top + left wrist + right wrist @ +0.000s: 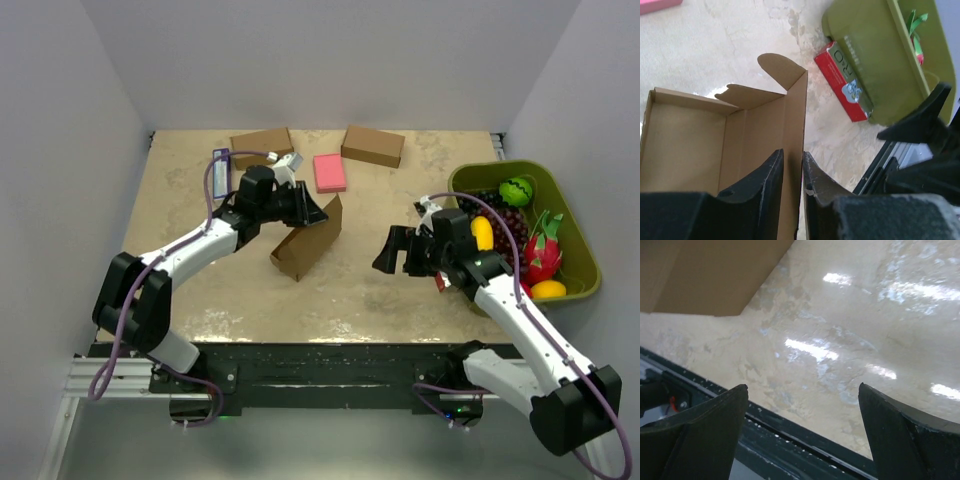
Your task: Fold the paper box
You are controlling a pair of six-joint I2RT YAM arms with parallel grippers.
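The paper box (308, 240) is a partly folded brown cardboard mailer standing tilted on the table's middle. My left gripper (318, 212) is opening, slightly apart around its upright wall. In the left wrist view the two black fingers (771, 185) stand slightly apart on either side of that wall's edge (794, 150), with the box's open inside (685, 145) and a rounded tab (780, 67) beyond. My right gripper (392, 252) is open and empty, to the right of the box and apart from it. In the right wrist view its fingers (715, 425) stand wide over bare table, with a corner of the box (710, 275) at top left.
Two ready-made brown boxes (262, 142) (372, 146) and a pink pad (329, 172) lie at the back. A green basket (575, 235) of toy fruit stands at the right, with a red packet (842, 82) beside it. The table's front edge (790, 440) is near the right gripper.
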